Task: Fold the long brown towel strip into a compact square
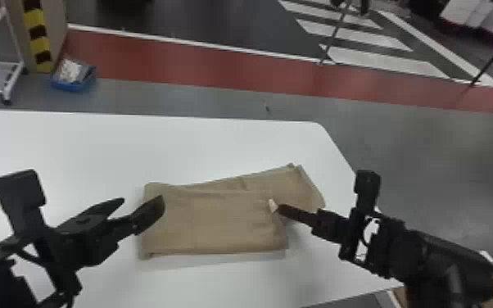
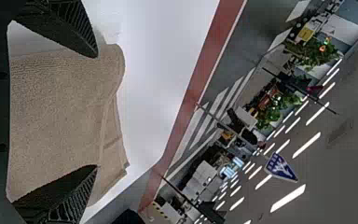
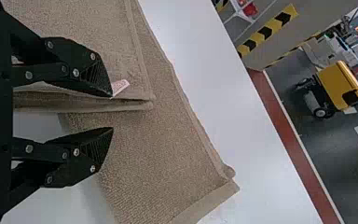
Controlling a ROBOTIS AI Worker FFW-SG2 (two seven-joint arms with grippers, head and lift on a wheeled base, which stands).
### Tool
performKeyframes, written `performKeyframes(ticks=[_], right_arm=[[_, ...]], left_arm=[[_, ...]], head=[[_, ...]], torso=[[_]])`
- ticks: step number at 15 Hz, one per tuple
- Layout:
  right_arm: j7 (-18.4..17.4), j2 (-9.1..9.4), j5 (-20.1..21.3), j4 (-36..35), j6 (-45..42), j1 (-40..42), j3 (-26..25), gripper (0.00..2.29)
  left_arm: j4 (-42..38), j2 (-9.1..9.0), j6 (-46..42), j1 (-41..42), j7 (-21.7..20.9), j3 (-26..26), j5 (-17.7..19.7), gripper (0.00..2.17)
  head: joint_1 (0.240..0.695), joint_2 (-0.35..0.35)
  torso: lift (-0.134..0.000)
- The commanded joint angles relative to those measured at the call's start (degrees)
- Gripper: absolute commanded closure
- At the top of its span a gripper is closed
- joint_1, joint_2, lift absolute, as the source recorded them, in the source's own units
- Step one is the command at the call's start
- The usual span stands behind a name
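White table (image 1: 94, 151) spans lower frame; brown towel (image 1: 217, 221) lies folded, lower centre. My left gripper (image 1: 143, 200), lower left, and right gripper (image 1: 281, 209), right of centre: fingers apart.

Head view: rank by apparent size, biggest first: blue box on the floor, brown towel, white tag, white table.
1. White table
2. Brown towel
3. Blue box
4. White tag

The box is farther off than the tag, yet looks clearly larger.

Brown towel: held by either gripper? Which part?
Nothing held. Left gripper and right gripper are both open, fingers apart, at the brown towel.
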Motion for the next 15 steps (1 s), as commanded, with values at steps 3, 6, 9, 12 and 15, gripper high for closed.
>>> performKeyframes(ticks=[3,6,9,12,15], right_arm=[[0.00,0.02,0.76,1.07,0.14,-0.47,1.13,0.76],[0.18,0.02,0.24,0.36,1.19,0.06,1.49,1.12],[0.26,-0.15,0.33,-0.16,2.42,-0.38,1.40,1.12],[0.35,-0.15,-0.47,-0.87,2.42,-0.21,1.84,1.12],[0.00,0.11,-2.22,-6.14,5.06,0.32,2.54,1.12]], left_arm=[[-0.17,0.08,0.00,0.18,-0.26,0.19,0.28,0.04],[0.09,-0.18,0.00,-0.08,-0.26,0.19,0.28,0.04],[0.09,-0.27,0.00,-0.08,-0.26,0.10,0.28,0.04],[0.53,-0.27,0.00,-0.44,-0.26,0.10,0.28,0.04],[0.97,-0.27,0.00,-0.79,-0.26,0.10,0.28,0.04]], head=[[0.695,-0.350],[0.695,-0.346],[0.695,-0.342],[0.695,-0.343],[0.695,-0.331]], torso=[[-0.120],[-0.120],[-0.120],[-0.120],[-0.120]])
